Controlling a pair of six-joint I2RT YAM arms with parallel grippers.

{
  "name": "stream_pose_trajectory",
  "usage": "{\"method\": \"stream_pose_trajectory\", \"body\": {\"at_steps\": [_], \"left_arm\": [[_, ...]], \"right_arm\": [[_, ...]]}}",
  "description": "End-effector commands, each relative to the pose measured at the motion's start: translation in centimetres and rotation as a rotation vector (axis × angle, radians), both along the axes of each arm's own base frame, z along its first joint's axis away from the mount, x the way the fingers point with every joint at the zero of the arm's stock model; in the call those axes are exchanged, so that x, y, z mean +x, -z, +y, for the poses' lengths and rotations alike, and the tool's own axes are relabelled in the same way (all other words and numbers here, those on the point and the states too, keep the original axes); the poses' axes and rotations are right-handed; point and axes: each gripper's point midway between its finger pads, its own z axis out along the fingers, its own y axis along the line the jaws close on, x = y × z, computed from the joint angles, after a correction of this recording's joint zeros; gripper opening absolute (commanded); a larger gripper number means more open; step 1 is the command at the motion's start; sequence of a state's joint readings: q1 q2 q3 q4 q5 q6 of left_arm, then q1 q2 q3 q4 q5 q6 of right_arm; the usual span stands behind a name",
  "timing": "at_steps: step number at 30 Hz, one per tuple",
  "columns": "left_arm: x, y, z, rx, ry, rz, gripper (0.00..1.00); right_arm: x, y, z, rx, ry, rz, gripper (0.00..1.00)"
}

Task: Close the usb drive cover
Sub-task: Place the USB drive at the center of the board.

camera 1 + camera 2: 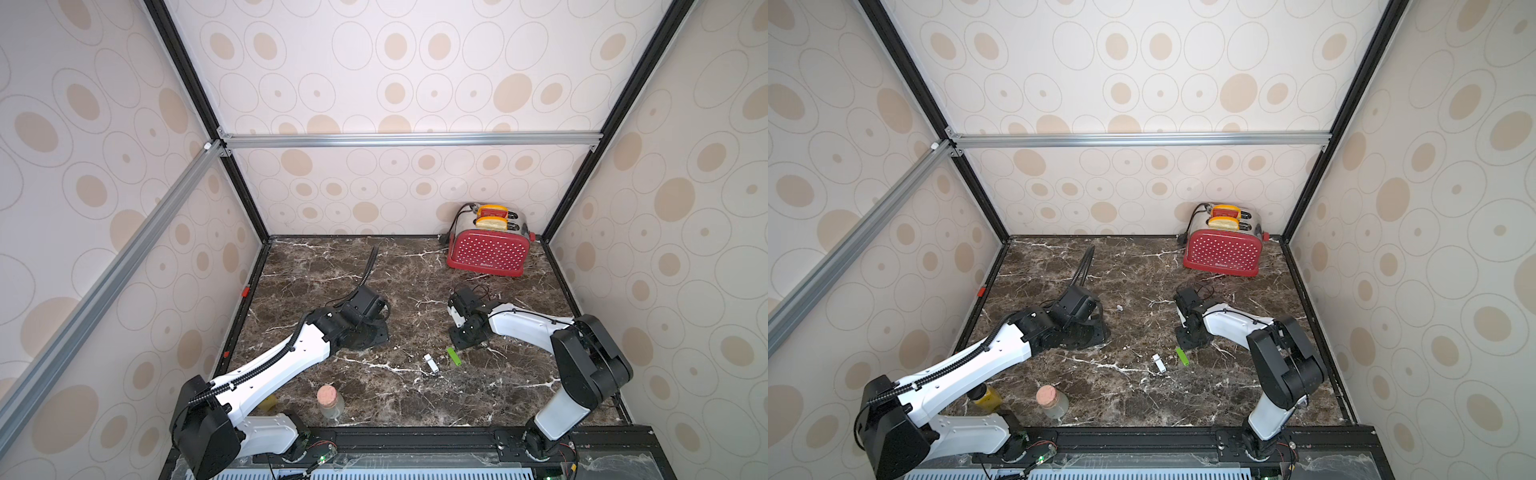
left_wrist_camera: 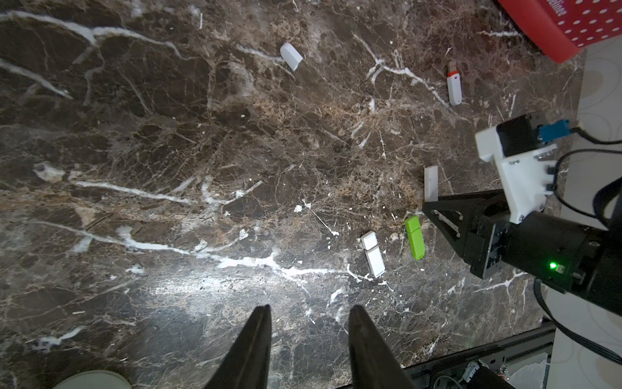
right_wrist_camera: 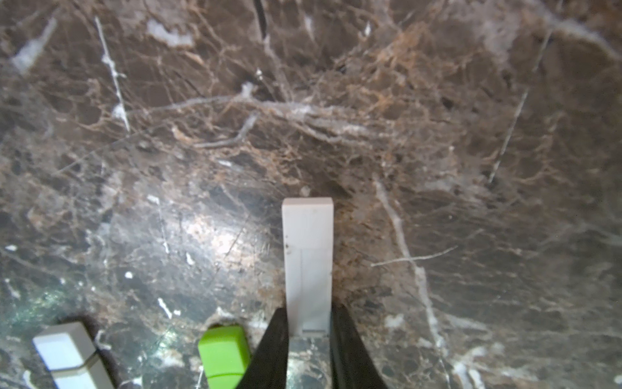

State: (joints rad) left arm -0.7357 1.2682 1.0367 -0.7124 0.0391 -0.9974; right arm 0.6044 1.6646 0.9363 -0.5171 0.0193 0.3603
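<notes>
The right gripper (image 3: 309, 308) is low over the dark marble surface (image 1: 332, 266). Its two black fingers (image 3: 281, 323) stand on either side of the near end of a flat white stick (image 3: 308, 256). The stick lies flat and shows a faint line along part of its length. The fingers touch its edges, but I cannot tell whether they are clamping it.

Just beside that gripper lie a green USB drive (image 2: 414, 237) and a white USB drive (image 2: 373, 257). Both have their caps on, and they lie roughly parallel and close together without touching.

Further back, near the toaster (image 1: 488, 253), a red-and-white USB drive (image 2: 453, 86) lies with its metal plug bare. A loose white cap (image 2: 291, 56) lies well apart from it, toward the middle of the surface.

The left gripper (image 2: 308, 311) hovers above bare marble with its jaws parted and nothing between them.

The red, white-dotted toaster stands in the far right corner with two slices in its slots. It carries white brand lettering low on its front, but the lettering is too small in both top views and cut off in the left wrist view, so it cannot be read reliably. No writing can be made out on any of the drives.

A cork-stoppered jar (image 1: 330, 401) stands near the front edge.
</notes>
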Motion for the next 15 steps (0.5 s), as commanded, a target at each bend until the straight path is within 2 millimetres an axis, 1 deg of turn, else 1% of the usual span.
{"method": "stream_pose_trajectory", "body": {"at_steps": [1, 5, 6, 8, 9, 10, 13, 15], "left_arm": [[0.5, -0.3, 0.2, 0.007, -0.002, -0.011, 0.45], [0.8, -0.2, 0.2, 0.007, -0.012, -0.006, 0.46], [0.9, -0.2, 0.2, 0.008, -0.015, -0.004, 0.46], [1.2, -0.2, 0.4, 0.007, -0.028, -0.001, 0.46], [1.4, -0.1, 0.5, 0.008, -0.038, 0.002, 0.53], [1.6, 0.1, 0.6, 0.005, -0.046, 0.01, 0.55], [2.7, 0.9, 0.8, -0.022, -0.075, 0.047, 0.55], [3.5, 1.7, 0.7, -0.056, -0.092, 0.084, 0.55]], "right_arm": [[-0.1, -1.0, -0.1, -0.006, -0.007, -0.008, 0.32], [-0.1, -1.9, 0.0, 0.008, -0.012, -0.021, 0.39], [-0.1, -2.2, 0.0, 0.009, -0.012, -0.026, 0.39], [0.1, -3.3, 0.1, 0.02, -0.015, -0.047, 0.42], [0.2, -3.9, 0.0, 0.023, -0.016, -0.059, 0.43], [0.3, -4.6, 0.0, 0.019, -0.018, -0.074, 0.44], [1.4, -6.4, -0.2, 0.005, -0.031, -0.126, 0.47], [2.0, -7.3, -0.1, -0.014, -0.046, -0.136, 0.48]]}}
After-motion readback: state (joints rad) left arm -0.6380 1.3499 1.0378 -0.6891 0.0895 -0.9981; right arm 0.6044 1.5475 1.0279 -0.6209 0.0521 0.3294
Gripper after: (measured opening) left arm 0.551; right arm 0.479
